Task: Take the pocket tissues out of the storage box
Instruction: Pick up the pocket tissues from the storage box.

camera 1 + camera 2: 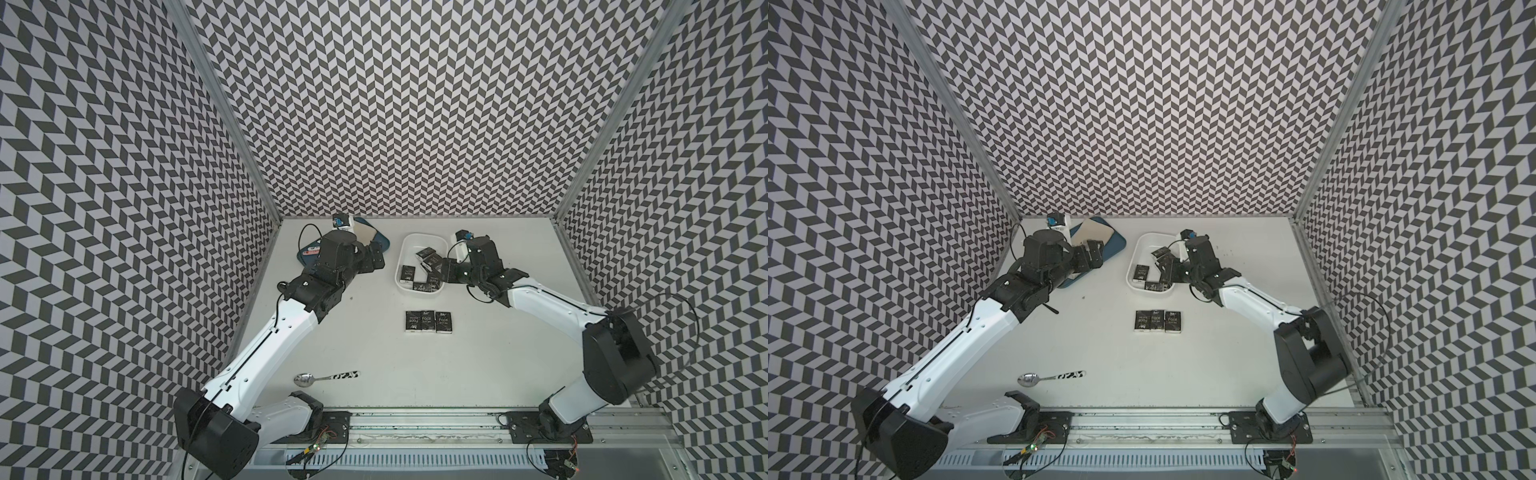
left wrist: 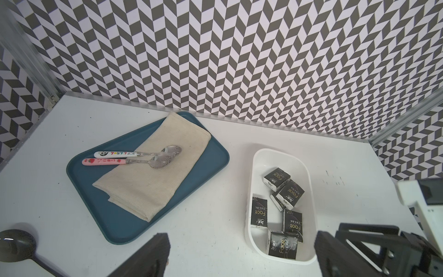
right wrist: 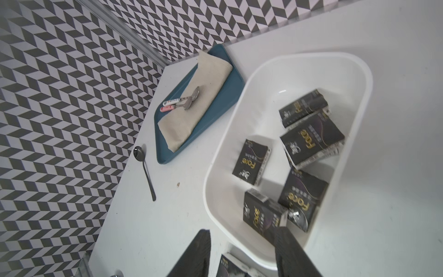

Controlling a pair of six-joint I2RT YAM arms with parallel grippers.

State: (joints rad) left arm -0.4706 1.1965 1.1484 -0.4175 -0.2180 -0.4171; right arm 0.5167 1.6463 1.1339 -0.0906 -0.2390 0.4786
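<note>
While the right gripper (image 3: 242,254) hangs at the near rim of the storage box (image 3: 263,96), its two fingers stand apart at the bottom of the right wrist frame with nothing clamped between them. One finger overlaps the box's lower right corner in that frame; cannot tell if it touches a packet.

Of the pocket tissues (image 3: 311,139), five black "Face" packets lie loose inside the box at mixed angles, two of them overlapping toward the upper right of the frame. The left wrist view shows what looks like the pale edge of a further one (image 2: 276,203) tucked beneath.

Three more packets (image 1: 428,327) lie flat in a touching row on the white table (image 1: 478,353), just below the box near frame centre in both top views.

Fingers of the left gripper (image 2: 242,236) are wide apart and empty, at the bottom of its wrist frame.

A blue tray (image 2: 211,167) sits left of the box, near but apart. It carries:
- a folded beige cloth (image 2: 155,182)
- two spoons side by side on the cloth, one white-handled (image 2: 115,154), one pink-handled (image 2: 105,161)

A dark spoon (image 3: 143,167) lies on the table just beside the tray. A metal spoon with patterned handle (image 1: 326,377) lies lower left of centre in both top views, well apart from the rest.
</note>
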